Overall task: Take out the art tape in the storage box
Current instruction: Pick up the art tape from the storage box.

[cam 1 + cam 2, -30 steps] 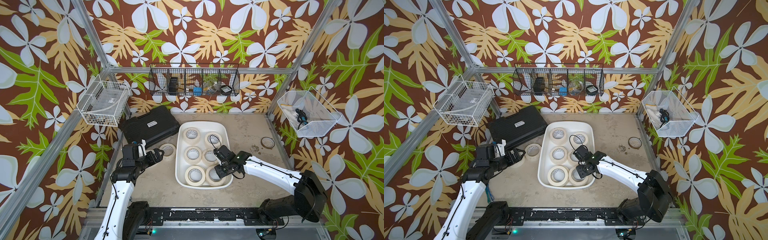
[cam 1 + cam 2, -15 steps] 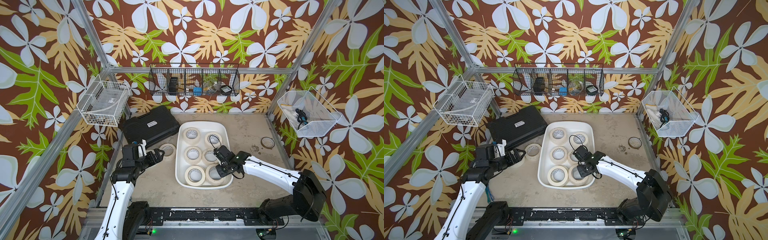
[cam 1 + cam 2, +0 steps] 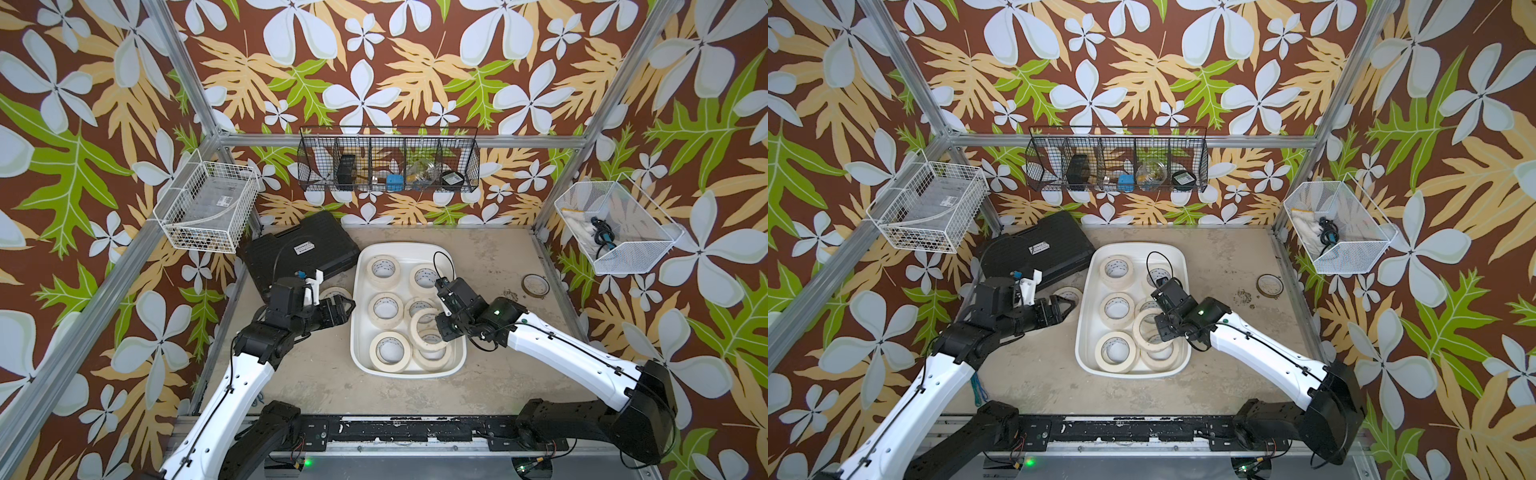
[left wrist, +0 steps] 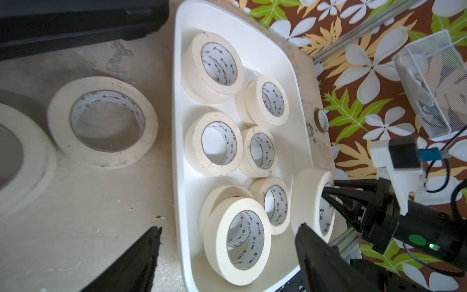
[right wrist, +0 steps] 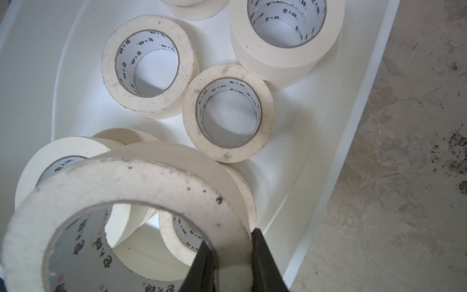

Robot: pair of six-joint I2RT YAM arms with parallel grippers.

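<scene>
Right claw (image 5: 228, 252) has gone from spread above the near rolls to pinched tight on one roll of art tape (image 5: 121, 177). One finger sits inside the core and one outside, clamping the ring's wall.

That roll now tilts steeply, raised off the roll beneath it. It hangs over the inside of the storage box (image 4: 265, 50), not past the rim.

Left claw (image 4: 228, 227) has moved right, toward the box. Its jaws are wide, a touch narrower than before, and hold nothing. It waits just outside the box wall.

Positions:
- Ahead of and below the right claw's tips, other rolls (image 5: 145, 68) lie flat in the box, some stacked. At least seven show.
- On the left claw's outer side, two freed rolls (image 4: 101, 121) rest on the worktop (image 4: 88, 215), already out.

Reading:
- The grasp looks made, so this roll's step turns from reaching to lifting.
- Next it must rise over the sloping wall and travel out.
- The pinch is narrow and off to one side, so the ring may swing or slip.
- Most of the job remains.
</scene>
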